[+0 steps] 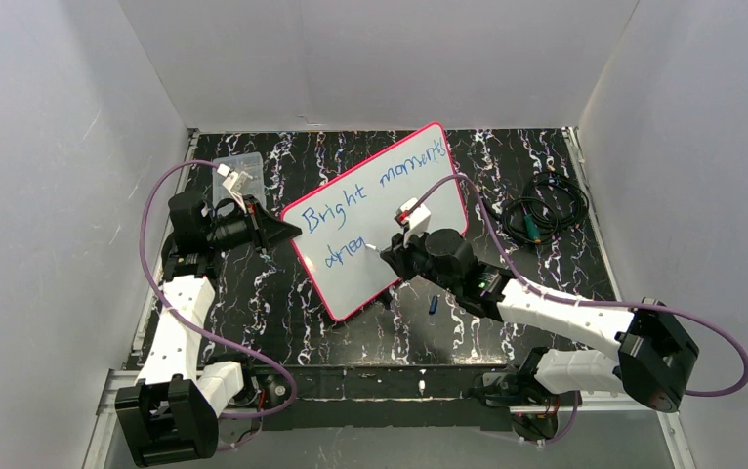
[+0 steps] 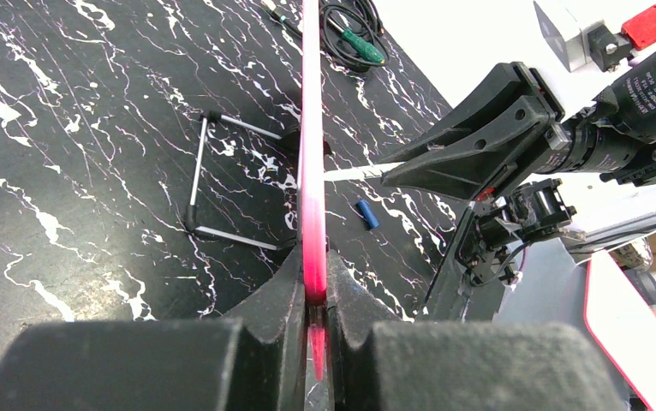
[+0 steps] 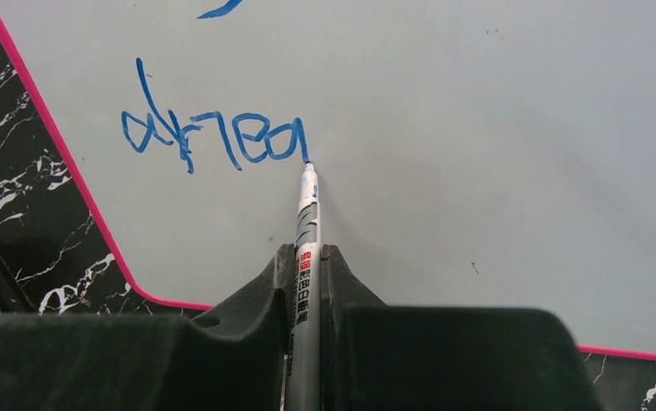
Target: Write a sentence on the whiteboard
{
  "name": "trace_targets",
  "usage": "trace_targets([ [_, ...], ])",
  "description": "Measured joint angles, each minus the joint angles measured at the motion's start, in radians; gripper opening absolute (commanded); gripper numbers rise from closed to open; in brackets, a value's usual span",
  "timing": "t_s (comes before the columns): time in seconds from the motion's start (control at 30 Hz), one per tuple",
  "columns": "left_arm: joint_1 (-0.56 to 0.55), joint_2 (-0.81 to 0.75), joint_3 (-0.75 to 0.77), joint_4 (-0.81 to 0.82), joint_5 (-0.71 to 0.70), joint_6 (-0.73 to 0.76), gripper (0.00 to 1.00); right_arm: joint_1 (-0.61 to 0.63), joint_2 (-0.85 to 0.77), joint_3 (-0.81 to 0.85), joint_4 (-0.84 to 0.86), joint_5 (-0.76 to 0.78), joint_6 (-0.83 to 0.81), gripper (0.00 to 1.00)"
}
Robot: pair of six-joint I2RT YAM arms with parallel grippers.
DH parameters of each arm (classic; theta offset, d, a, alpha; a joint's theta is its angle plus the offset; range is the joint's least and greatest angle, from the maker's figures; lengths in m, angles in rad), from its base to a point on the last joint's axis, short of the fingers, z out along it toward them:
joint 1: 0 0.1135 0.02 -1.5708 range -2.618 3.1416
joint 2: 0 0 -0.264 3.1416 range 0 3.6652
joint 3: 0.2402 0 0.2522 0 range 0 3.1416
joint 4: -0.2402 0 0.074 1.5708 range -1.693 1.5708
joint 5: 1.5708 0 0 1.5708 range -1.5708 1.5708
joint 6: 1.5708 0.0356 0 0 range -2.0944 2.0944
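Blue-inked marker [image 3: 307, 257] clenched in right jaws touches whiteboard [image 1: 355, 283]; left jaws clamp its rim [image 2: 311, 154].

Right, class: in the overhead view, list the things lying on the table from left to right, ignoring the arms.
Clear plastic box → whiteboard → coiled black cables.

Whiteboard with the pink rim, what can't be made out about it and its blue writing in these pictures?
Left wrist view: the flat white pink-rimmed whiteboard shows edge-on in the left tool, so its face is unreadable.
Right wrist view: the top edge cuts off the first line of the blue handwritten sentence.
Same view: the right tool hides the silver marker pen's rear.
Top view: a small blue object near the board, too small to identify.
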Motion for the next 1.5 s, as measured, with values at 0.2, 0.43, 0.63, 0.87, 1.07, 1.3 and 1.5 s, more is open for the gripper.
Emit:
trace_targets([
  [0.2,0.000,0.000,0.000,0.000,0.001,0.000,0.00,0.000,-0.012,0.000,-0.018,0.038,0.005,0.01],
  [0.43,0.000,0.000,0.000,0.000,0.003,0.000,0.00,0.000,-0.066,0.000,-0.011,0.062,0.005,0.01],
  [0.63,0.000,0.000,0.000,0.000,0.003,0.000,0.00,-0.001,-0.063,0.000,0.000,0.066,0.003,0.01],
  [0.87,0.000,0.000,0.000,0.000,0.003,0.000,0.00,-0.001,-0.031,0.000,0.015,0.066,-0.002,0.01],
  [1.07,0.000,0.000,0.000,0.000,0.003,0.000,0.00,-0.001,-0.010,0.001,0.024,0.066,-0.017,0.01],
  [1.3,0.000,0.000,0.000,0.000,0.003,0.000,0.00,-0.001,-0.005,0.006,0.041,0.037,-0.029,0.01],
  [1.5,0.000,0.000,0.000,0.000,0.004,0.000,0.00,-0.001,-0.005,0.006,0.039,0.011,-0.031,0.01],
])
